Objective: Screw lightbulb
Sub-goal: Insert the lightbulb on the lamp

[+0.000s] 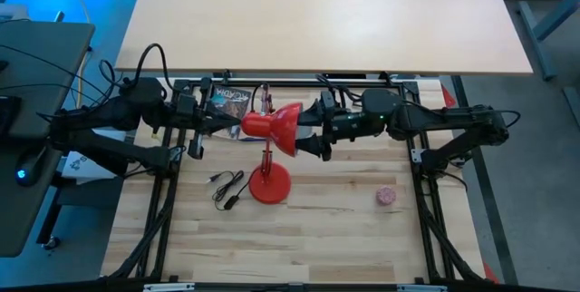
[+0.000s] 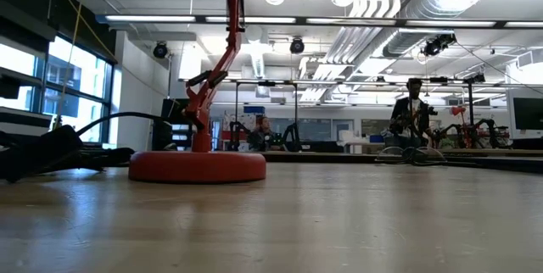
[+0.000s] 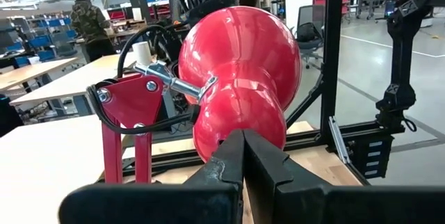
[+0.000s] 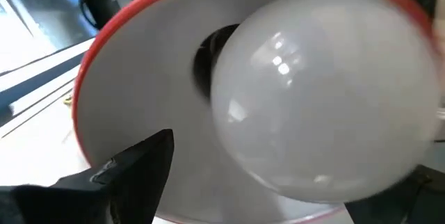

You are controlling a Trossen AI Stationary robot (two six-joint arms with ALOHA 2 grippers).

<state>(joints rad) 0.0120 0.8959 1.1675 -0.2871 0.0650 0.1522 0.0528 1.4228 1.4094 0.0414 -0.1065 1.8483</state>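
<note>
Pink ball point(image 1: 387, 196) nearest on surface point(image 1: 344, 238), unused. Lamp base point(image 1: 269, 185) mid-surface. Farther back, left gripper point(image 1: 234, 130) pinched closed on shade point(image 1: 275, 128) neck, probably bracing it. Right gripper point(image 1: 313, 131) spread wide around bulb point(image 4: 320, 106), which sits in socket; looks like regrip between twists.

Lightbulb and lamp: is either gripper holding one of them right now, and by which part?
The left gripper is shut against the narrow neck of the red lamp shade, steadying it. The right gripper stands open around the lightbulb at the shade's mouth, not clamping it.
</note>
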